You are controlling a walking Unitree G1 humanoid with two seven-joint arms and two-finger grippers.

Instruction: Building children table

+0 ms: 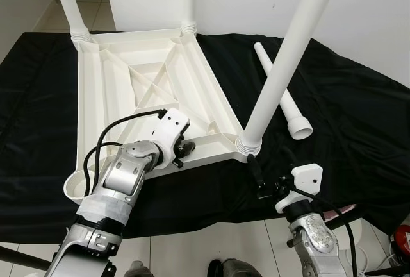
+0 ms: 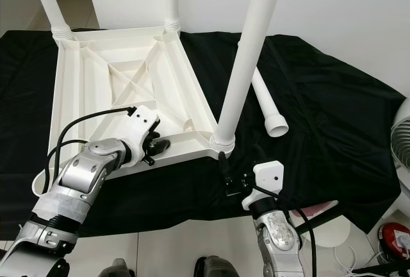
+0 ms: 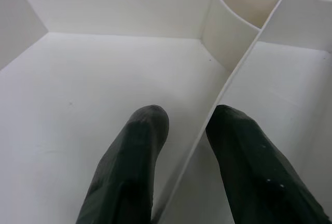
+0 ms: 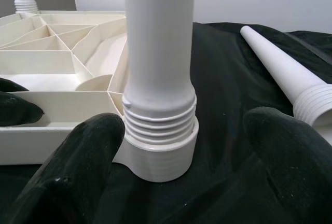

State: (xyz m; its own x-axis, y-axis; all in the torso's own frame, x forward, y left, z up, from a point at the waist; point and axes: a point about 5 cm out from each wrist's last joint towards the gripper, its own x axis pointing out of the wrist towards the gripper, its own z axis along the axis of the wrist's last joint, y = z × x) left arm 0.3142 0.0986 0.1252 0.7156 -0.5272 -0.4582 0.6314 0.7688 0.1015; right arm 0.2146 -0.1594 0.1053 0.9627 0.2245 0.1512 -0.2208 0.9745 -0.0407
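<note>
The children's table top [image 1: 147, 91] lay upside down on a black cloth [image 1: 346, 117], its ribbed underside up, with three legs already standing in corner sockets and a fourth leg [image 1: 282, 91] lying loose on the cloth just beside it. The left end effector [image 3: 181, 146] was pinching an inner rib [image 3: 228, 86] near the front rail, one finger on either side of the thin wall, which seemed to steady the top. The right end effector [image 4: 179, 156] hung spread wide before the base of the nearest standing leg [image 4: 158, 73], its fingers apart and touching nothing. That leg's thread rings still showed above the socket collar [image 4: 161, 156], so it probably needed more turning; a good grip would close squarely on the leg just above the threads and twist without tilting it, while the left kept the top from sliding on the slippery cloth. The open socket [image 1: 80, 187] at the front left corner awaited the loose leg. Around them were a white wall [image 1: 359, 8], pale floor tiles [image 1: 211, 238], and a white fan [image 2: 402, 155] at the right.
</note>
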